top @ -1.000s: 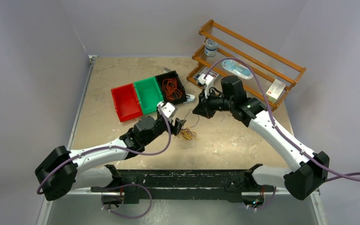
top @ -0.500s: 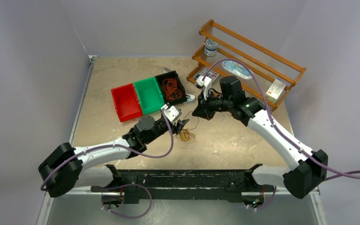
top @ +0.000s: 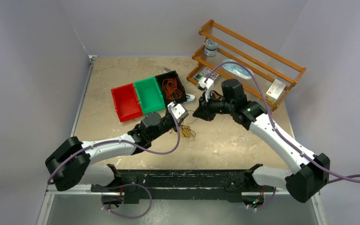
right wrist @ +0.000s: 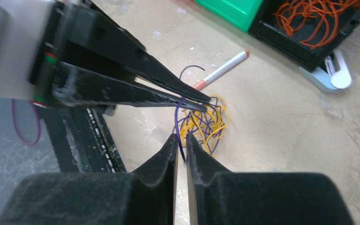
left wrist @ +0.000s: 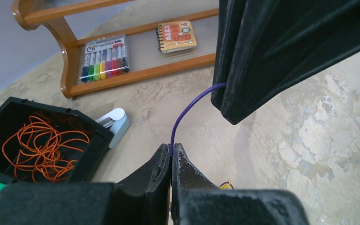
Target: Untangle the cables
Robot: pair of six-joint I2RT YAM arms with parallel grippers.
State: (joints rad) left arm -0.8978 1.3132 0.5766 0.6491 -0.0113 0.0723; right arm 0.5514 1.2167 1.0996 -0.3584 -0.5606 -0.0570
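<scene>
Just below centre of the top view lie our tangled cables (top: 186, 132), where we have left gripper (left wrist: 171, 152) and right gripper (right wrist: 181, 143) both pinched shut on one purple strand (left wrist: 183, 115) running up-right between them, left nearer the tangle.

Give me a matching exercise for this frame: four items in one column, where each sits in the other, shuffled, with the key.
1. orange wires
2. purple wire
3. yellow tangle
4. marker set

A. on the wooden rack
B. lying on the table
C. inside the black bin
D. pinched in the left gripper

Pairs: 1-C, 2-D, 3-B, 4-A
</scene>
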